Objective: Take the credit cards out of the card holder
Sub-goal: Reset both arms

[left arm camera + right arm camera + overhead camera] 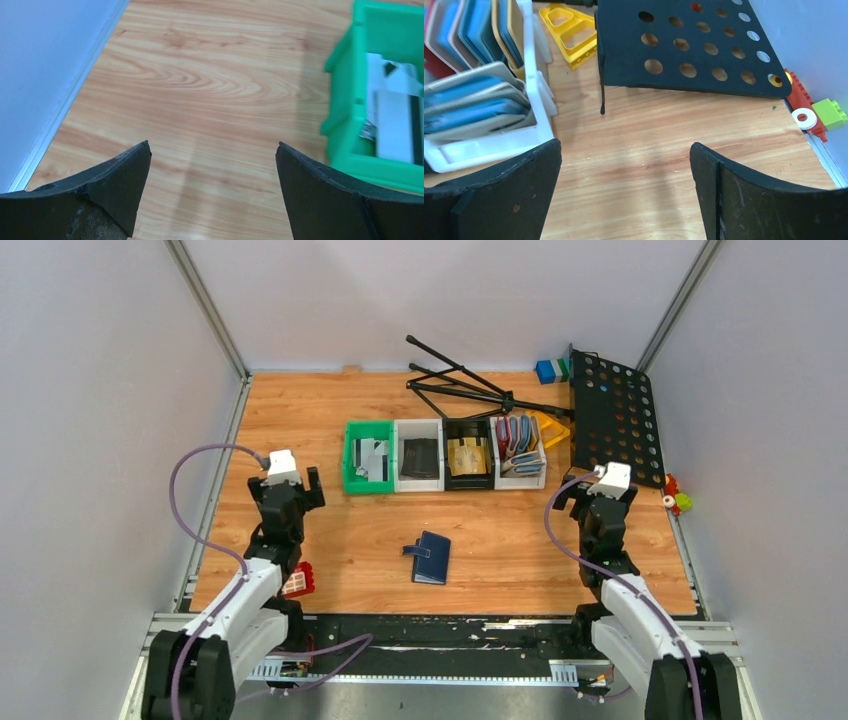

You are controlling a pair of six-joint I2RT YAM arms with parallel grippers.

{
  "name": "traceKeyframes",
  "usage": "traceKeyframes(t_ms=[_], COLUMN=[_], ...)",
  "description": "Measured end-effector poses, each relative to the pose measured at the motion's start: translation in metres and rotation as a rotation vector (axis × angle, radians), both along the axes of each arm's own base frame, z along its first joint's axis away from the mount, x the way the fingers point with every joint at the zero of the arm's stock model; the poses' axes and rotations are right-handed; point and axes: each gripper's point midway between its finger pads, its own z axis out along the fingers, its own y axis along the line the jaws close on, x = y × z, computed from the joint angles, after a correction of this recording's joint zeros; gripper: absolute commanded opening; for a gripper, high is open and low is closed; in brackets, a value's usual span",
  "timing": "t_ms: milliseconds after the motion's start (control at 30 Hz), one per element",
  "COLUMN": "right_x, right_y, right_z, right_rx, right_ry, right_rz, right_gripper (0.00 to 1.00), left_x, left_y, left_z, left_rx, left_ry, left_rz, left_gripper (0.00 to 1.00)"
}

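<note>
Top view: bright, even, diffuse light from overhead. The pale walls are nearly washed out. Shadows under both arms are short and soft. The frame posts splay outward toward the corners, a wide-angle effect.

Left wrist: the table (200,90) wood grain is slightly blurred. The green bin (345,100) goes soft at the right edge. The left gripper (213,143) is underexposed, and a faint shadow band runs between its fingers.

Right wrist: the perforated black plate (624,60) throws a soft shadow on the wood. The white bin (494,150) glares slightly.
</note>
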Motion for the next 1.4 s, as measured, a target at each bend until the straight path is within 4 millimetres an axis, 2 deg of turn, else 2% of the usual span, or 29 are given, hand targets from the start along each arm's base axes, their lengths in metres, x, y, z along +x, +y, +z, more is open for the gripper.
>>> traceKeyframes(t_ms=[133,200,300,400,467,500,567,633,667,933,1067,1400], right_x=[0.008,0.015,0.02,0.029,0.035,0.038,0.044,0.043,0.041,0.052,0.059,0.058], right_y=[-0.001,-0.002,-0.003,-0.003,-0.005,-0.007,-0.012,-0.014,-0.014,-0.004,0.003,0.008], right_z=[-0.024,-0.038,-0.055,-0.049,-0.039,-0.037,-0.042,-0.057,-0.061,-0.049,-0.044,-0.048], right_rx=[-0.037,-0.044,-0.06,-0.068,-0.066,-0.062,-0.059,-0.056,-0.053,-0.062,-0.074,-0.079], right_ry=[0.025,0.047,0.1,0.069,0.013,-0.01,-0.025,0.021,0.039,0.001,-0.006,0.01], right_rz=[0.013,0.015,0.031,0.046,0.046,0.044,0.039,0.048,0.054,0.117,0.166,0.2], right_gripper=[0.99,0.99,0.99,0.99,1.0,1.0,1.0,1.0,1.0,1.0,1.0,1.0], left_x=[-0.001,0.001,0.013,0.022,0.026,0.03,0.036,0.036,0.037,0.045,0.045,0.045], left_y=[0.03,0.034,0.028,0.017,0.014,0.012,0.007,0.004,0.002,-0.007,-0.008,-0.009], left_z=[-0.016,-0.026,-0.037,-0.046,-0.048,-0.047,-0.052,-0.059,-0.059,-0.044,-0.042,-0.041], left_rx=[-0.022,-0.027,-0.034,-0.032,-0.027,-0.025,-0.019,-0.01,-0.006,0.019,0.02,0.02], left_ry=[-0.031,-0.027,-0.022,-0.013,-0.018,-0.033,-0.035,-0.016,-0.017,-0.084,-0.092,-0.094], left_rz=[0.066,0.063,0.012,-0.061,-0.088,-0.102,-0.128,-0.152,-0.167,-0.23,-0.236,-0.238], left_gripper=[1.0,0.98,0.92,0.96,0.94,0.99,1.0,1.0,1.0,1.0,1.0,1.0])
